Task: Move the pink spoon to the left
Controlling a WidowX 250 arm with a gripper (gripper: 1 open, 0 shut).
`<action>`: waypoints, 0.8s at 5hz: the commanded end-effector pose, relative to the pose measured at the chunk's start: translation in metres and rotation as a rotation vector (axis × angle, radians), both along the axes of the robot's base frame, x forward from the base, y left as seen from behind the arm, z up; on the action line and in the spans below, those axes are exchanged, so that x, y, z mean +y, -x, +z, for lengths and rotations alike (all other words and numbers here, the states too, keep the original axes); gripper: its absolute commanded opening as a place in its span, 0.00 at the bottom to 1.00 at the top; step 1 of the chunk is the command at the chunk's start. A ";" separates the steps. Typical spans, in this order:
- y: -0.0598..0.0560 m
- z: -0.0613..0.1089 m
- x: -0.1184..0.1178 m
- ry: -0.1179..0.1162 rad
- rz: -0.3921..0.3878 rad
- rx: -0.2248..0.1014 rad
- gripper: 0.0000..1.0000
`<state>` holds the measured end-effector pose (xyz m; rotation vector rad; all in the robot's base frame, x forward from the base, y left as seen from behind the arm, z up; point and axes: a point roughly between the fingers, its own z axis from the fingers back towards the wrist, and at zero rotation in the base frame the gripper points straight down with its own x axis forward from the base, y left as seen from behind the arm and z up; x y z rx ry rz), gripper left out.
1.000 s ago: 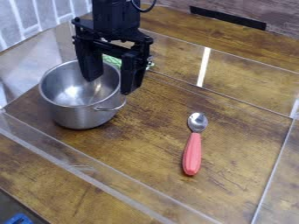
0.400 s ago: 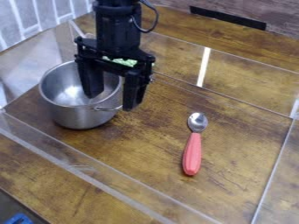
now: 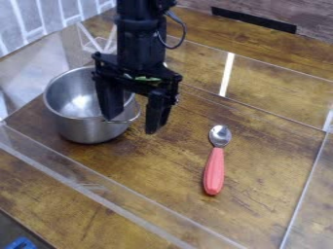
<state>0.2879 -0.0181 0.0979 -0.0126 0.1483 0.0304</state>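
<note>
The pink spoon [image 3: 215, 163] lies flat on the wooden table at the right, its pinkish-red handle toward the front edge and its small shiny bowl pointing away. My black gripper [image 3: 134, 109] hangs to the spoon's left and slightly behind it, apart from it, over the near rim of the steel pot [image 3: 81, 109]. Its fingers [image 3: 158, 112] point down and stand open with nothing between them. The arm hides part of the pot and a green object behind the gripper.
The steel pot sits at the left of the wooden table [image 3: 260, 117]. A clear plastic barrier [image 3: 78, 175] runs around the work area along the front and left edges. A bright strip of reflected light [image 3: 228, 73] lies on the table behind the spoon.
The gripper has come lower and shifted to the right and forward, from over the pot's right side toward the spoon. The spoon and pot have stayed where they were.
</note>
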 end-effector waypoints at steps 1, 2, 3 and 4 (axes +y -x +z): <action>-0.003 0.003 -0.008 0.001 -0.009 -0.037 1.00; -0.006 -0.002 -0.014 -0.002 -0.007 -0.047 1.00; -0.007 -0.008 -0.016 -0.007 -0.003 -0.051 1.00; -0.009 -0.012 -0.022 -0.012 0.006 -0.062 1.00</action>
